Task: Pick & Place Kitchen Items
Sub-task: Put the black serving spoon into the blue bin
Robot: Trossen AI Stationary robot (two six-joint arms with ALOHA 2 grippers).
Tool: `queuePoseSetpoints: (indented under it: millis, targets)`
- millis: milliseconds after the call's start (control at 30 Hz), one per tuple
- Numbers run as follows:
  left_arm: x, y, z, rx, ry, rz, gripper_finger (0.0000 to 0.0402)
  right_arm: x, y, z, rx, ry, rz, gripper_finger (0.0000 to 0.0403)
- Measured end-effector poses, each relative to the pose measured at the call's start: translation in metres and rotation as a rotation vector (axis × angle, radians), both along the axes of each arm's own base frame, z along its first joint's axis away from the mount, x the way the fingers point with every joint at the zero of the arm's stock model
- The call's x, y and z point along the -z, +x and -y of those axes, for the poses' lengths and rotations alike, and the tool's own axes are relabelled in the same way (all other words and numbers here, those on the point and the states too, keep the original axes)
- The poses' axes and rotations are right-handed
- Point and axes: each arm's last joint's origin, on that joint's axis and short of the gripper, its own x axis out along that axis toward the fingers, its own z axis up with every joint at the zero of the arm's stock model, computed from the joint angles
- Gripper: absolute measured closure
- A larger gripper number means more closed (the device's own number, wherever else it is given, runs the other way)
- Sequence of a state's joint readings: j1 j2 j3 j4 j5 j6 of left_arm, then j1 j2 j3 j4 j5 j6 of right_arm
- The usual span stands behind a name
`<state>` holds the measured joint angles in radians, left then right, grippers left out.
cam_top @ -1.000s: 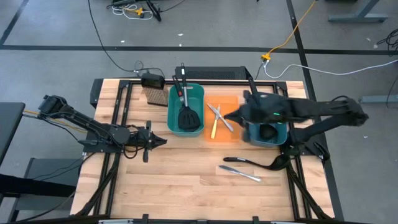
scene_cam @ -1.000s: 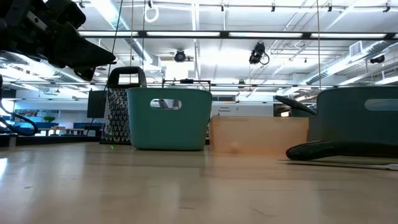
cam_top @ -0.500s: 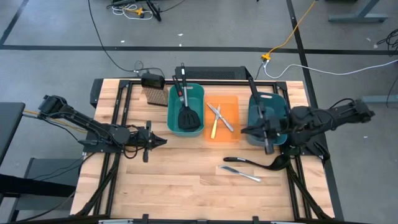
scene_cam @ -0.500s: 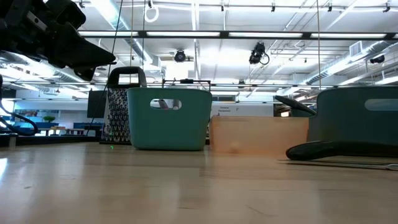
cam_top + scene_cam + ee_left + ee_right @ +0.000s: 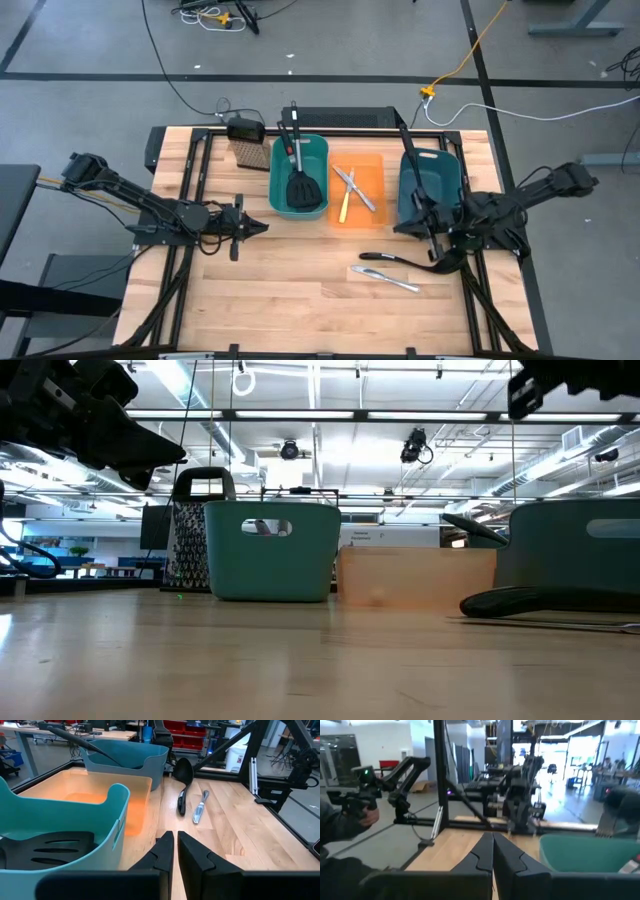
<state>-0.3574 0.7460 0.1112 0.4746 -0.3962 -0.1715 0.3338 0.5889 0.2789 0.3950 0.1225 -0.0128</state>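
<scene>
- Right gripper [image 5: 405,225] — hanging just in front of the right teal bin [image 5: 430,186], fingers pressed together, carrying nothing.
- Ladle in bin [image 5: 412,160] — leaning in that right teal bin, handle sticking out over the far rim, just behind the right gripper.
- Ladle on table [image 5: 410,261] — lying on the wood near the right gripper, toward the front edge.
- Table knife [image 5: 385,279] — lying just in front of that ladle.
- Spatulas [image 5: 300,180] — resting in the left teal bin [image 5: 275,190], between the two grippers.
- Knives in tray [image 5: 350,190] — one silver and one yellow-handled, lying crossed in the orange tray [image 5: 375,165].
- Left gripper [image 5: 262,227] — waiting at the left, fingers nearly touching, empty, near the left bin.
</scene>
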Motion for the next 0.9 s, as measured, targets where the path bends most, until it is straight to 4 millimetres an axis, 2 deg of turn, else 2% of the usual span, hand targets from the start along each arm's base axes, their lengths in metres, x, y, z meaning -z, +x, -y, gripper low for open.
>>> queuePoseSetpoints:
  millis: [200, 433, 567, 733, 900]
  targets:
    - [0.0, 0.0, 0.0, -0.003, 0.0, 0.001, 0.0372, 0.017, -0.002, -0.004, -0.002, 0.021, -0.073, 0.0396]
    - [0.0, 0.0, 0.0, -0.002, 0.001, 0.001, 0.0372, 0.035, 0.001, -0.01, 0.037, 0.062, -0.247, 0.039]
    - [0.0, 0.0, 0.0, -0.002, 0.001, 0.0, 0.0372, 0.038, 0.003, -0.014, 0.046, 0.052, -0.267, 0.0387]
    - [0.0, 0.0, 0.0, -0.002, 0.001, 0.0, 0.0372, 0.024, 0.013, -0.021, 0.107, 0.028, -0.3, 0.0385]
    - [0.0, 0.0, 0.0, -0.002, 0.001, 0.0, 0.0372, 0.0, 0.033, -0.033, 0.221, -0.048, -0.571, 0.0374]
